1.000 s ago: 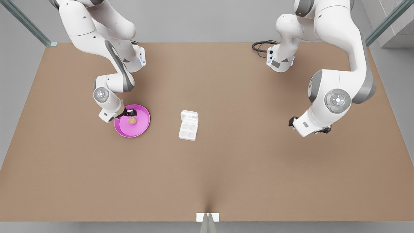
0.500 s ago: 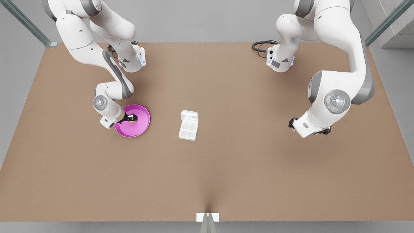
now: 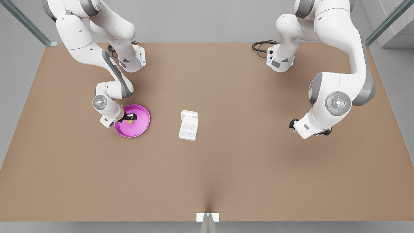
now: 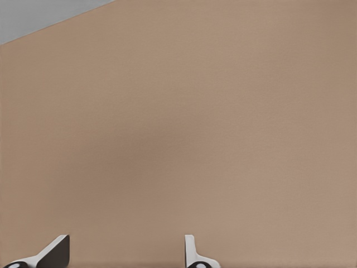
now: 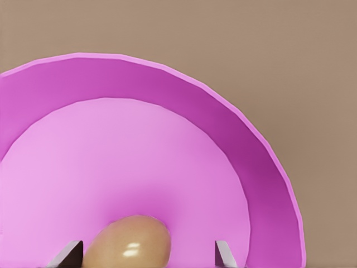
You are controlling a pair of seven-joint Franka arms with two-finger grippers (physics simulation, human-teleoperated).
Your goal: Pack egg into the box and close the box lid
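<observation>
front view – r gripper (image 3: 130, 118) open round egg (image 3: 130, 122)

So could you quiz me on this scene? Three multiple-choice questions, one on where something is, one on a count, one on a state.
1. Where is the egg?
A. in a carton cup
B. on the pink plate
C. on the bare table

2. How many round cups does the box have?
A. two
B. four
C. six

3. What state is the box lid in?
A. shut over the cups
B. folded open
C. torn off

Answers:
1 B: the right end effector is open around the egg on the plate.
2 B: four cups show in the front view.
3 B: the cups lie uncovered.
The left end effector waits, open, over the table.
</observation>
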